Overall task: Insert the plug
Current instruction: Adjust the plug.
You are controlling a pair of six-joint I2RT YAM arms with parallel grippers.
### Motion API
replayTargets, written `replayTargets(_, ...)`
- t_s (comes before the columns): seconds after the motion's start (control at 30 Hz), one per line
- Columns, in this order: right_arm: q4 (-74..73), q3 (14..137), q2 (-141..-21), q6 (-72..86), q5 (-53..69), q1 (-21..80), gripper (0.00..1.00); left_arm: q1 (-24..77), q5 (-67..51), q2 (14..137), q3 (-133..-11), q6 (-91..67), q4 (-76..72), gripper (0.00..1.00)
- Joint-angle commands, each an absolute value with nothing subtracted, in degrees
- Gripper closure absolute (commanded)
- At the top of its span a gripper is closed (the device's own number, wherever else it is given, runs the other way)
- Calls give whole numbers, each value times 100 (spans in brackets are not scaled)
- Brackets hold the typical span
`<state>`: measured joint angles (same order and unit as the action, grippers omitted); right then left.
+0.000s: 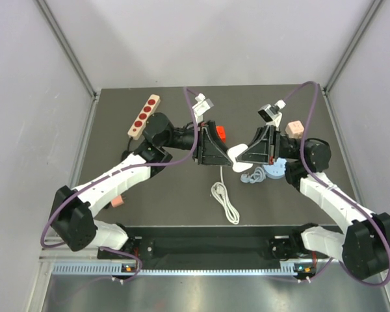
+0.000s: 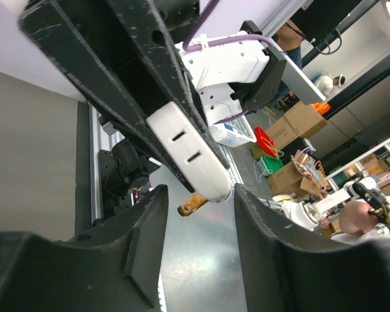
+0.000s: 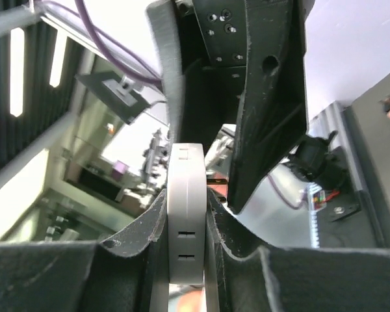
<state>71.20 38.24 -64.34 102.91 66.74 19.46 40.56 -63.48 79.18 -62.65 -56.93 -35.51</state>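
— Noticed what above the dark table (image 1: 175,195)?
— Saw the left gripper (image 2: 198,195) about half open, with nothing held. Faced the right gripper (image 3: 185,201) closely.
— And found the right one how?
— Pinched on a white slotted block (image 2: 182,146), pointed towards the left one.
— Spotted the plug (image 1: 220,134) where?
— Just beside the left gripper, on its far side; could not tell about touching.

The small red plastic plug block (image 1: 221,134) sits mostly hidden behind the left gripper (image 1: 227,153), only a corner showing. From the right wrist, the flat white plastic socket block (image 3: 185,214) ends just above the bottom edge.
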Motion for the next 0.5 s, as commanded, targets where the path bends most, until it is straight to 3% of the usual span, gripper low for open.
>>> replayTargets(0.0,7016,3841,-6066,9382,6723,1995,100,4061,-6320,7796,-6539,-5319,-3221,56)
replayTargets(0.1,5726,3998,-5837,8399,6811,1986,100,4061,-6214,7761,-6592,-5054,-2708,68)
replayTargets(0.17,4181,4270,-5714,7659,6812,1978,100,4052,-6161,7734,-6592,-4931,-2435,73)
replayTargets(0.2,3522,4411,-5608,6742,6785,1978,100,4052,-6152,7726,-6592,-4896,-2382,81)
replayTargets(0.27,1544,4903,-5555,5361,6654,1978,100,4043,-6109,7726,-6627,-4861,-2207,87)
replayTargets(0.3,1068,5043,-5555,5074,6610,1978,100,4043,-6082,7726,-6636,-4817,-2145,95)
replayTargets(0.47,-217,5387,-5502,4248,6233,1943,100,4017,-5845,7769,-6811,-4588,-1453,100)
